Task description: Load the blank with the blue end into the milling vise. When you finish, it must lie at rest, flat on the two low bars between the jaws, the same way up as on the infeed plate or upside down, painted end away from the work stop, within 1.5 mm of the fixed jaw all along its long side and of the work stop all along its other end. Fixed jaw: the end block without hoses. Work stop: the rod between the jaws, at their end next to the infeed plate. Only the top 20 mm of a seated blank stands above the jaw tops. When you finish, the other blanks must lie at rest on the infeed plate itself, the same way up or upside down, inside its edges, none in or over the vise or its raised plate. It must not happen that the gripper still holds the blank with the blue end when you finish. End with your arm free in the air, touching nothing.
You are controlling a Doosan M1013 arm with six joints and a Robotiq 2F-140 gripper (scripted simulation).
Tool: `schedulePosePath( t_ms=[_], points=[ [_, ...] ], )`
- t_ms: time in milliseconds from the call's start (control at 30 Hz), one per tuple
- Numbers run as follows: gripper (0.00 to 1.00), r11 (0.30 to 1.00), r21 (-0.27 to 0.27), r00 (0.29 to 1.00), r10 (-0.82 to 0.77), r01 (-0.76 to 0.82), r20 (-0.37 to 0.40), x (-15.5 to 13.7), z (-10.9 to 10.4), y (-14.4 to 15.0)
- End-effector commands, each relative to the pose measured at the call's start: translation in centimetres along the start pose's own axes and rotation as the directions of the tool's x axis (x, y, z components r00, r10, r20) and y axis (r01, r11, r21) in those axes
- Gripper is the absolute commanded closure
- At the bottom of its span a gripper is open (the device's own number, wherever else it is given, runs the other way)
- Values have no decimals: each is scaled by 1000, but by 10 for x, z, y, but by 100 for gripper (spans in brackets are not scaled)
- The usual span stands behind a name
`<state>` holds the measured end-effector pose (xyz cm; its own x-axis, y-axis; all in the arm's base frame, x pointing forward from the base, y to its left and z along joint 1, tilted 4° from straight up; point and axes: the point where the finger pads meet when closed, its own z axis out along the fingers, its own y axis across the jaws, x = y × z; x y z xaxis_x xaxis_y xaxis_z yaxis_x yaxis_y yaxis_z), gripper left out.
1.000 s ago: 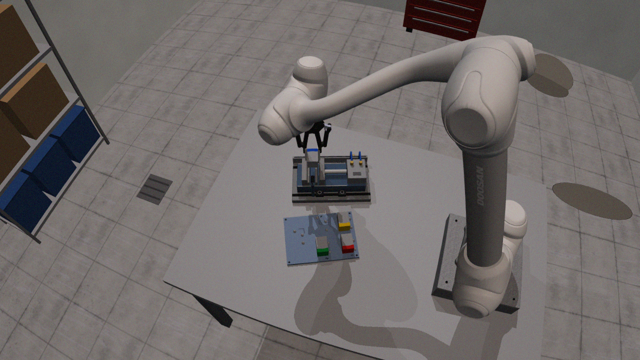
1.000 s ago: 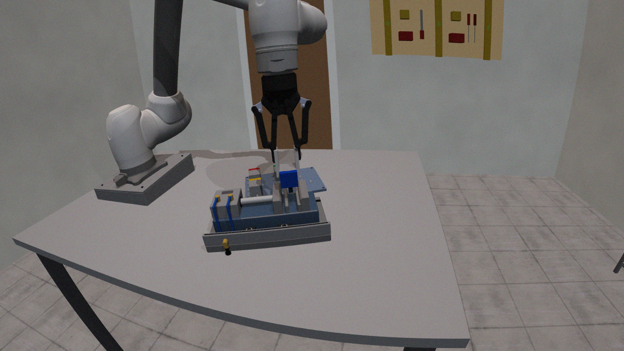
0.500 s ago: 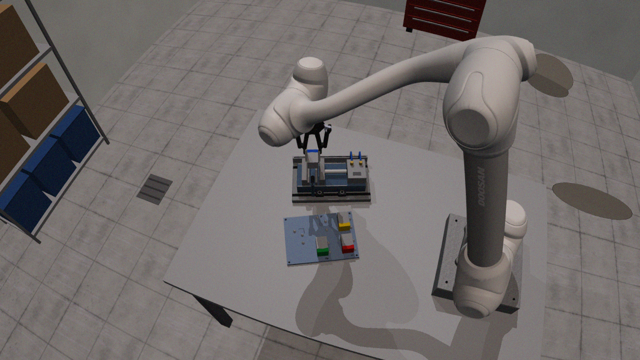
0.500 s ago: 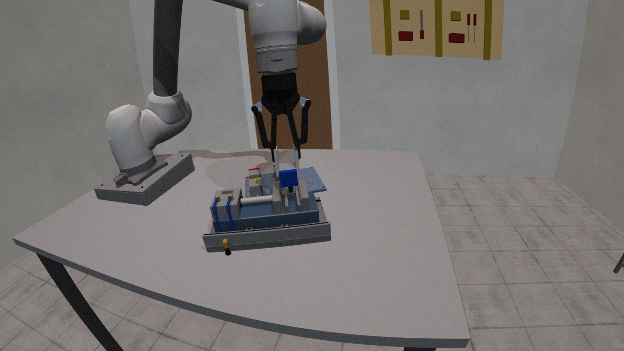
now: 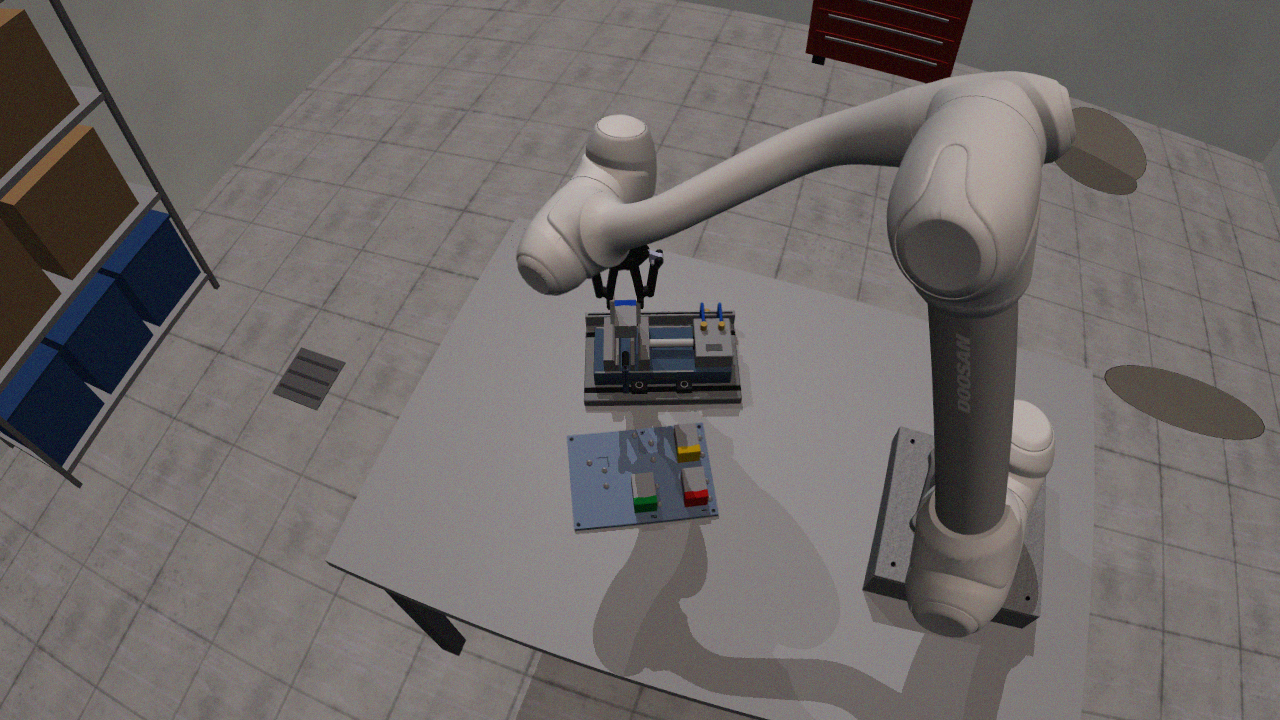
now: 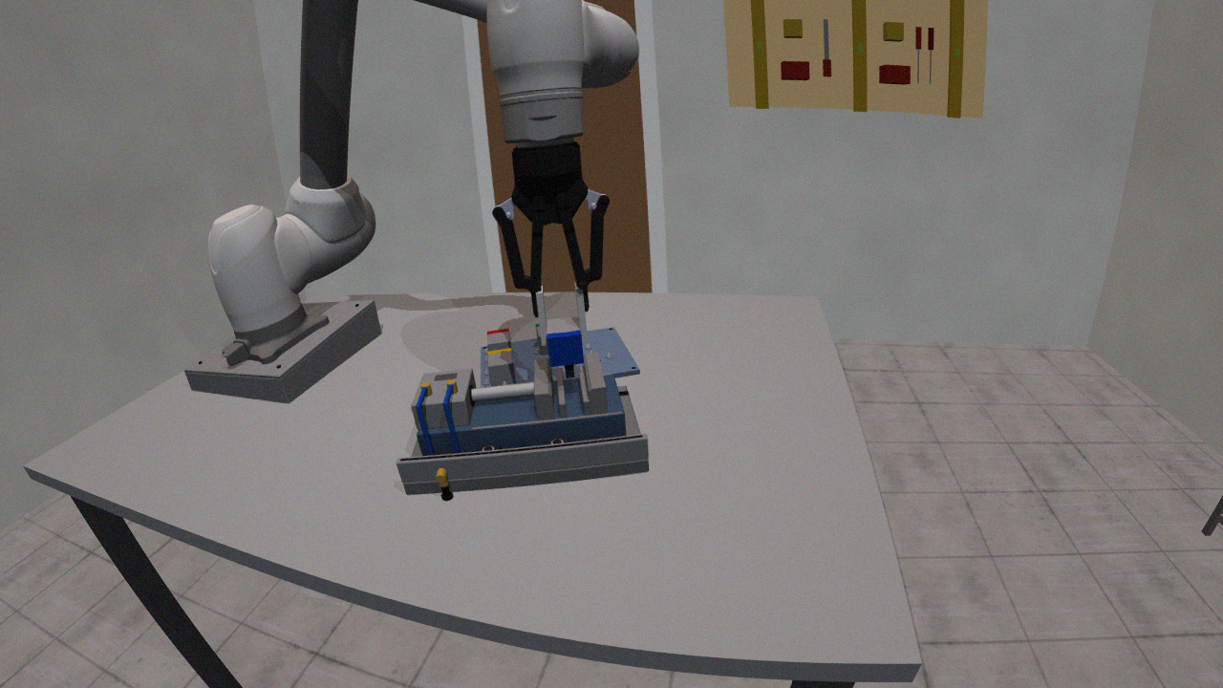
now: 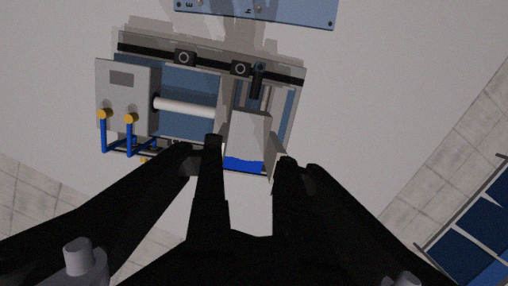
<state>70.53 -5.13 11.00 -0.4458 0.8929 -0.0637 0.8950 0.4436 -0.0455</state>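
On my grey table (image 5: 483, 465) (image 6: 726, 556), the infeed plate (image 5: 595, 501) (image 6: 622, 346) (image 7: 278, 16) carries the yellow (image 5: 687, 447) (image 6: 500, 366), red (image 5: 694, 490) (image 6: 498, 337) and green-ended (image 5: 644, 492) blanks. My gripper (image 5: 628, 304) (image 6: 562, 310) (image 7: 247, 139) is clamped on the blue-ended blank (image 5: 624, 313) (image 6: 565, 349) (image 7: 246, 137), above the milling vise (image 5: 666, 358) (image 6: 522, 419) (image 7: 186, 89). A red drawer cabinet (image 5: 886, 35) stands beyond on the tiled floor.

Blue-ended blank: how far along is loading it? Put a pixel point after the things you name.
Done: the blue-ended blank (image 5: 625, 314) (image 6: 565, 349) (image 7: 248, 137) is off the infeed plate (image 5: 595, 505) (image 6: 622, 346) (image 7: 302, 17). In hand: the gripper (image 5: 627, 304) (image 6: 562, 318) (image 7: 247, 139) clamps it above the vise (image 5: 666, 371) (image 6: 522, 419) (image 7: 186, 85). Left: lowering, seating against fixed jaw and work stop, releasing.
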Motion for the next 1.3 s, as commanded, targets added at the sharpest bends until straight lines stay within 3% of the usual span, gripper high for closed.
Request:
schedulePosePath(
  t_ms=[0,467,967,1267],
  points=[
    [100,1000,0,1000,0,0,0,0,0,0],
    [100,1000,0,1000,0,0,0,1,0,0],
    [100,1000,0,1000,0,0,0,3,30,0],
    [100,1000,0,1000,0,0,0,3,29,0]
  ],
)
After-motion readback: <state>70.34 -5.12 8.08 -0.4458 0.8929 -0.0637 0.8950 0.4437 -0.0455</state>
